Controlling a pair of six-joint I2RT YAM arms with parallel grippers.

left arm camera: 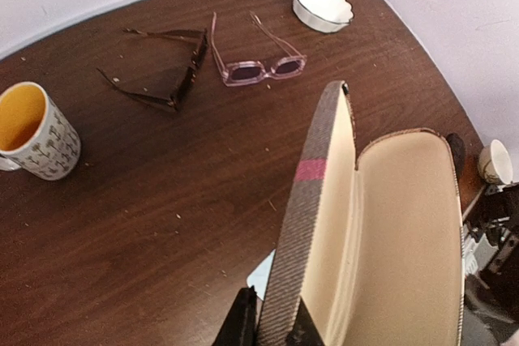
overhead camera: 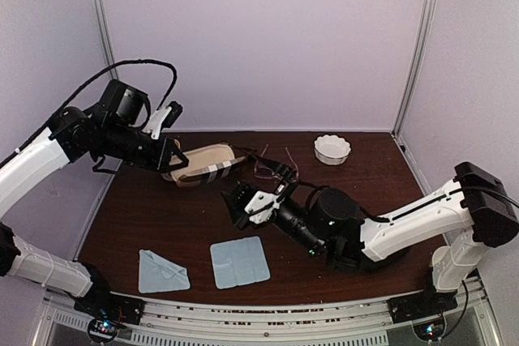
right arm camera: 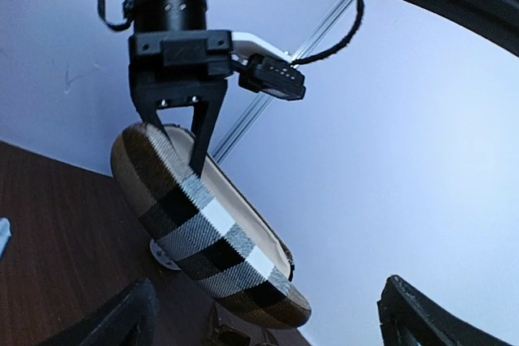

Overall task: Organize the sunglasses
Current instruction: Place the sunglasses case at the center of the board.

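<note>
Shows a dark wooden counter [overhead camera: 146, 208] from above, with two robot arms reaching in from its near edge. Pinches one long rim of the tan plaid case [overhead camera: 203, 165] in the left tool [overhead camera: 172, 154], jaws nearly closed on that thin edge. Holds the case hinged open at the left of the counter, cream lining showing, seemingly lifted clear of the wood. Spreads the right tool [overhead camera: 238, 204] wide near the middle of the counter, gripping nothing, its open mouth aimed at the case.

Finds both sunglasses flat on the counter, arms unfolded, neither in a case yet. Sets the pink pair [left arm camera: 261, 68] and the dark pair [left arm camera: 166, 70] just beside each other, corners nearly touching, between the case and the white scalloped bowl [left arm camera: 323, 6]. Runs the pink front crosswise in the left wrist view, its arms pointing away toward the wall behind. Turns the dark front roughly square to that, its arms splayed toward the patterned mug [left arm camera: 34, 131].

Puts the sunglasses just past the right tool, on its far side, and off to the right of the held case. Marks the right tool as the likely one to fetch them, being both nearer and free, with the left taken up by the case. Calls, by the look of it, for a swing away from the case toward the far side. Suggests a grip across a front or bridge rather than along the thin arms.
</note>
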